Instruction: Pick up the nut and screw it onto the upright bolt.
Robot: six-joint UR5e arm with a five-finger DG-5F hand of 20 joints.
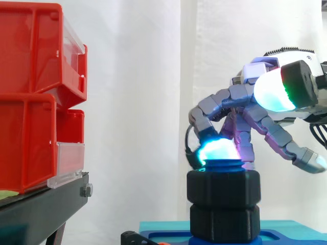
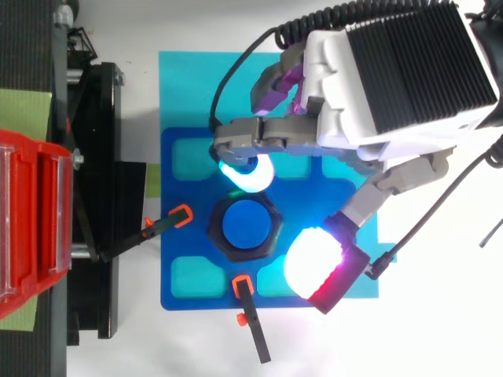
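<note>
Overhead, the black nut (image 2: 214,229) sits round the upright blue bolt (image 2: 245,227) on the blue plate (image 2: 177,228). The hand (image 2: 393,71) hovers with fingers spread, clamping nothing: one cyan pad (image 2: 248,174) lies at the nut's rim, a white pad (image 2: 313,261) stands apart. From the side, a second black collar (image 1: 223,223) shows beneath the nut. There the cyan pad overlaps the bolt top, and contact cannot be told.
</note>
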